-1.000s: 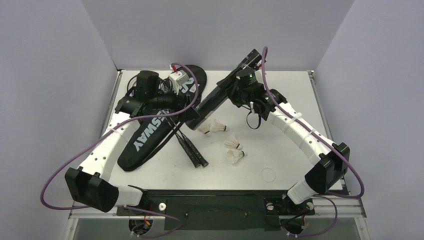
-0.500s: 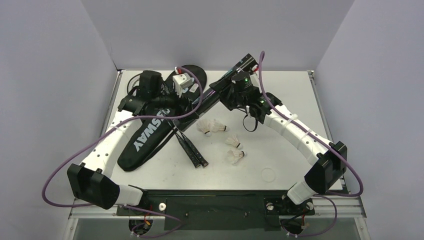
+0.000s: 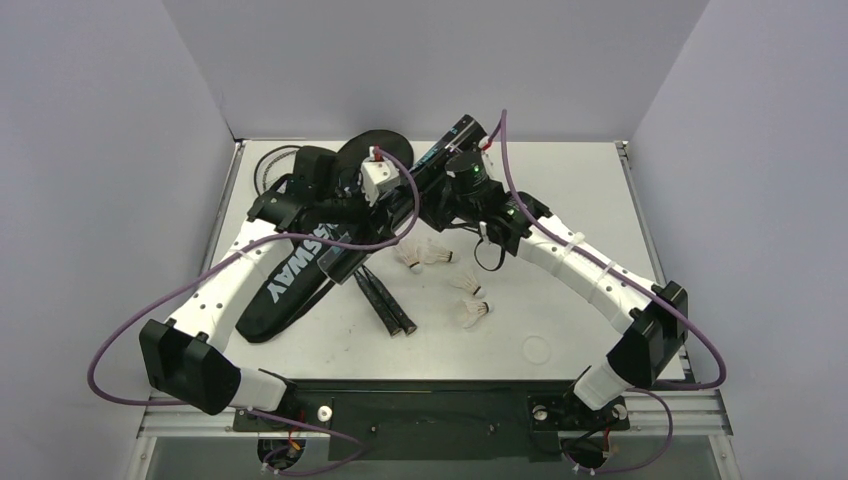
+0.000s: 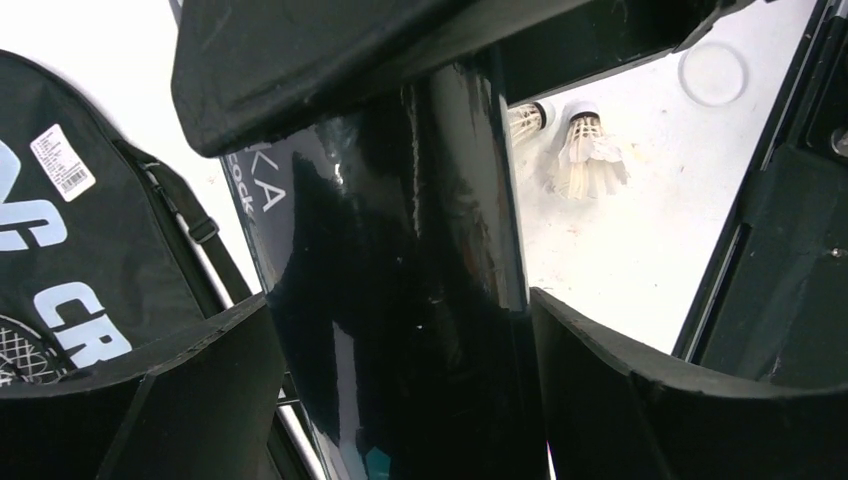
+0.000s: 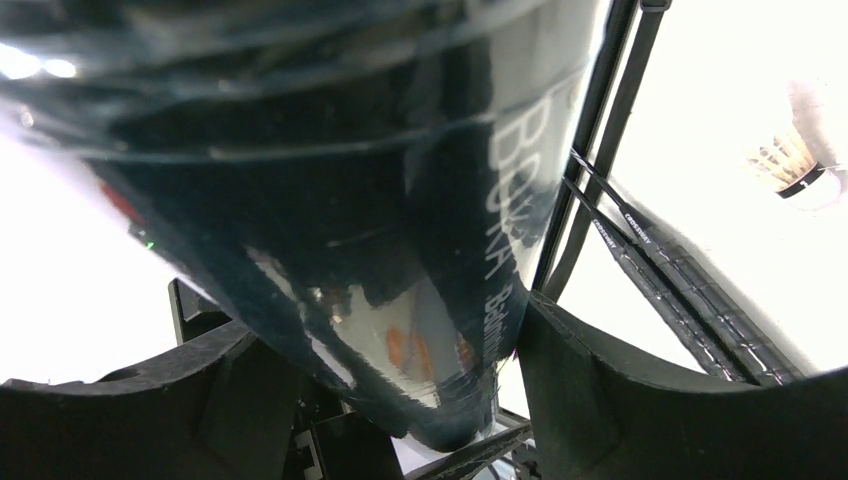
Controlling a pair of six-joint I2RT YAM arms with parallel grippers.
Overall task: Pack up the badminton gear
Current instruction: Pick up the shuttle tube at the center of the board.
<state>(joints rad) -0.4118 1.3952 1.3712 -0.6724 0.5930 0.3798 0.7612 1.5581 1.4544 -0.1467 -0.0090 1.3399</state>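
Near-centre counter (image 3: 580,290): four shuttlecocks (image 3: 470,313) loose, none packed; rackets (image 3: 385,303) lying crosswise to racket bag (image 3: 272,295) along left edge; far centre: tube (image 3: 455,137) has swung left from a second ago, lower end now over racket shafts beside bag, top toward far edge; right end effector (image 5: 390,390) clamped on tube; left end effector (image 4: 400,400) has come in, fingers spread wide astride tube, not gripping; likely handover or two-arm steadying before loading shuttlecocks.
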